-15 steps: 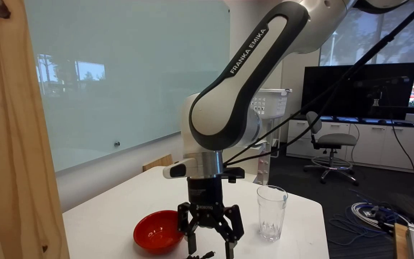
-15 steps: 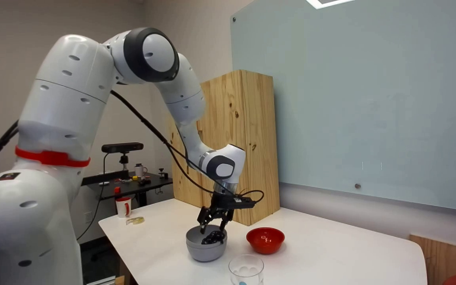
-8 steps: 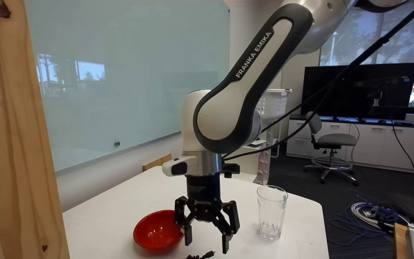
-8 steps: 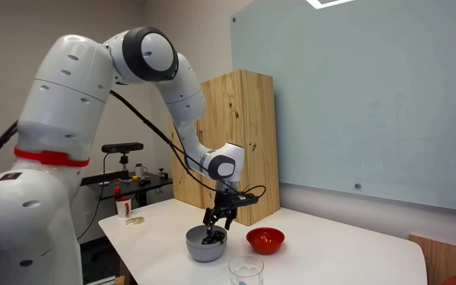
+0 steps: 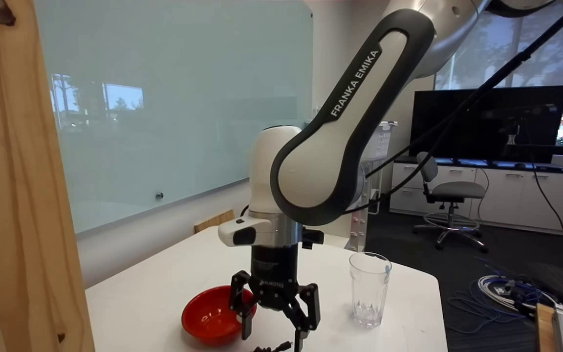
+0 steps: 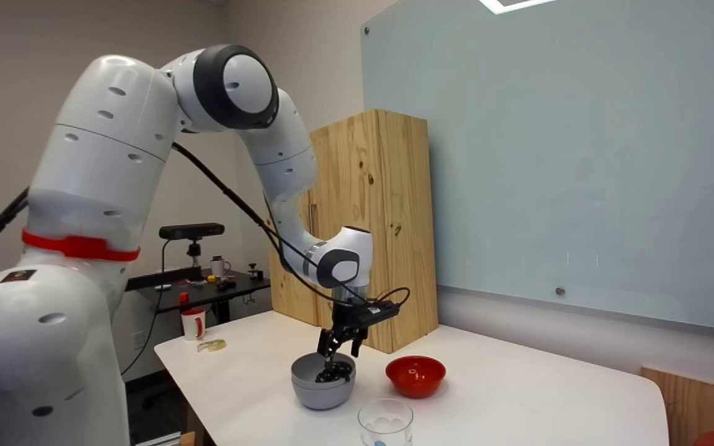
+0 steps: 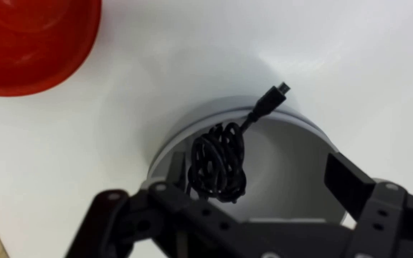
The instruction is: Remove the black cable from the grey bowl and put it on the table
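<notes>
The gripper [image 7: 256, 166] hangs over the grey bowl [image 6: 323, 398], fingers spread wide, and inside that bowl lies the cable [image 7: 216, 165], bundled in loose loops! The wrist view puts the bundle between the fingers, off to one side, just beside one fingertip; whether the two touch, it's impossible to tell. And there's the plug [image 7: 269, 102], poking out across the rim! Out on the table [image 6: 518, 384], the red bowl [image 6: 416, 379] sits near the grey one, glossy under the light. The glass [image 5: 369, 293] stands upright close by, and in an exterior view a mug [image 6: 192, 325] shows near the table's edge.
</notes>
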Controlling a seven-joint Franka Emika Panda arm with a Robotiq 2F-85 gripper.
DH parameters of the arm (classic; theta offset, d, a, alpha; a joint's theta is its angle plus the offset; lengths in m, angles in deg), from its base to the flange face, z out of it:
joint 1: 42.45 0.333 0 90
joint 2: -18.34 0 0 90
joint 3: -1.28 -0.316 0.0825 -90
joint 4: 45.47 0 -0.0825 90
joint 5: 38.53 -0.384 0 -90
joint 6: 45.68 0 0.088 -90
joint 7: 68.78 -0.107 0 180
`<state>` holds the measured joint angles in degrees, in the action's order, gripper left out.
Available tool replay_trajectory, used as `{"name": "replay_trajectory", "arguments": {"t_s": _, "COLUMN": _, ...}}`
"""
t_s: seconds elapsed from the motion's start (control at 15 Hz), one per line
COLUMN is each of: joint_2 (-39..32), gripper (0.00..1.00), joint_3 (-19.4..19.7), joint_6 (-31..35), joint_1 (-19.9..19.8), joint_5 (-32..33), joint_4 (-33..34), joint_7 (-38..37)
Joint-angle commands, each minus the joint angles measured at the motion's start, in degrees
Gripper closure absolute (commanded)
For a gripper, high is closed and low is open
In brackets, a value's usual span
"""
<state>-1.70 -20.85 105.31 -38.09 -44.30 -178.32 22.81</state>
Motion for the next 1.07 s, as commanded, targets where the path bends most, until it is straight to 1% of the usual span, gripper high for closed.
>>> {"name": "replay_trajectory", "arguments": {"t_s": 0.0, "joint_2": -1.0, "gripper": 0.27, "joint_3": -0.7, "joint_6": 2.3, "joint_1": -0.9, "joint_5": -0.6, "joint_4": -1.3, "joint_7": 3.2}}
{"name": "replay_trajectory", "arguments": {"t_s": 0.6, "joint_2": -0.8, "gripper": 0.97, "joint_3": -2.4, "joint_6": 3.4, "joint_1": -2.1, "joint_5": -2.1, "joint_4": -3.2, "joint_7": 6.8}}
{"name": "replay_trajectory", "arguments": {"t_s": 0.73, "joint_2": -1.1, "gripper": 1.0, "joint_3": -2.7, "joint_6": 3.5, "joint_1": -2.5, "joint_5": -2.1, "joint_4": -3.3, "joint_7": 7.3}}
{"name": "replay_trajectory", "arguments": {"t_s": 0.8, "joint_2": -1.2, "gripper": 0.97, "joint_3": -2.7, "joint_6": 3.7, "joint_1": -2.5, "joint_5": -2.0, "joint_4": -3.3, "joint_7": 7.3}}
{"name": "replay_trajectory", "arguments": {"t_s": 1.0, "joint_2": -1.6, "gripper": 0.96, "joint_3": -3.1, "joint_6": 4.2, "joint_1": -2.9, "joint_5": -2.1, "joint_4": -3.0, "joint_7": 7.5}}
